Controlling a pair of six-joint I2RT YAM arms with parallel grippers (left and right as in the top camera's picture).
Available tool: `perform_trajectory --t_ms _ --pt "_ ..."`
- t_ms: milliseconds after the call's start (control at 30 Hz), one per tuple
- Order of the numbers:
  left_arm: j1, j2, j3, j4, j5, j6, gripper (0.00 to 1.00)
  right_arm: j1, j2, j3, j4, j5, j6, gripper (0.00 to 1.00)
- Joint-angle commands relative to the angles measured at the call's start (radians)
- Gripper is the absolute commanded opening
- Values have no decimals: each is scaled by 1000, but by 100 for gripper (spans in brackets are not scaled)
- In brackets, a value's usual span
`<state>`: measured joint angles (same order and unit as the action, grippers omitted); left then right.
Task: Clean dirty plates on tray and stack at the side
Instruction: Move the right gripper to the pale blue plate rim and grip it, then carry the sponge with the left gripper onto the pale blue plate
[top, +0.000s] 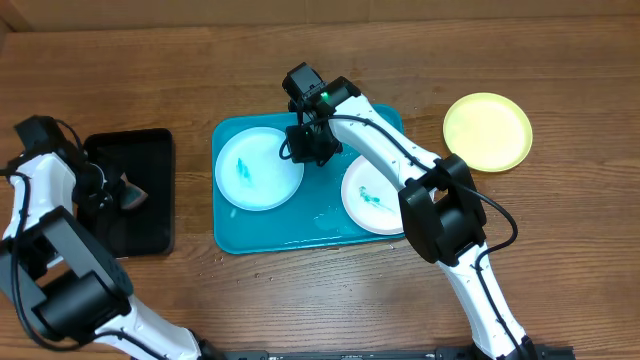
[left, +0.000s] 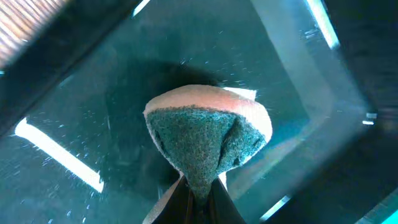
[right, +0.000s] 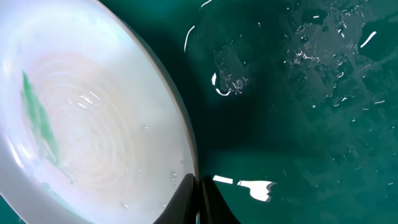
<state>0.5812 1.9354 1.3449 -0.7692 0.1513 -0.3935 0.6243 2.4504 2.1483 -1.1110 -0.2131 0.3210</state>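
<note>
The turquoise tray (top: 320, 228) lies mid-table with two plates on it. The left one is a white plate (top: 250, 172) with a teal smear. My right gripper (top: 298, 150) is shut on its right rim. In the right wrist view the fingers (right: 198, 190) pinch that rim, with the plate (right: 93, 124) to the left and wet tray floor (right: 298, 112) to the right. A white plate (top: 372, 200), also smeared, sits at the tray's right. The yellow-green plate (top: 487, 132) rests on the table, off the tray. My left gripper (top: 126, 192) is shut on a green-faced sponge (left: 208, 134).
A black rectangular tray (top: 150, 150) sits at the far left, under the left gripper and sponge; its wet floor (left: 74, 112) fills the left wrist view. Water droplets and a puddle lie on the turquoise tray. Bare wooden table surrounds both trays.
</note>
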Motion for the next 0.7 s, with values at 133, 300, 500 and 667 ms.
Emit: perform_trajectory --t_ms 133,300,500,667 --pt "-10 71 10 7 3 5 38 10 9 11 -9 -5 -3 4" --pt "-10 69 29 -1 2 28 35 10 9 11 -16 -6 -11 4" --pt "-11 72 24 0 -107 32 4 38 9 11 -38 67 -14 4" --pt "-9 55 60 -50 -61 51 4 52 9 11 -43 104 -13 4"
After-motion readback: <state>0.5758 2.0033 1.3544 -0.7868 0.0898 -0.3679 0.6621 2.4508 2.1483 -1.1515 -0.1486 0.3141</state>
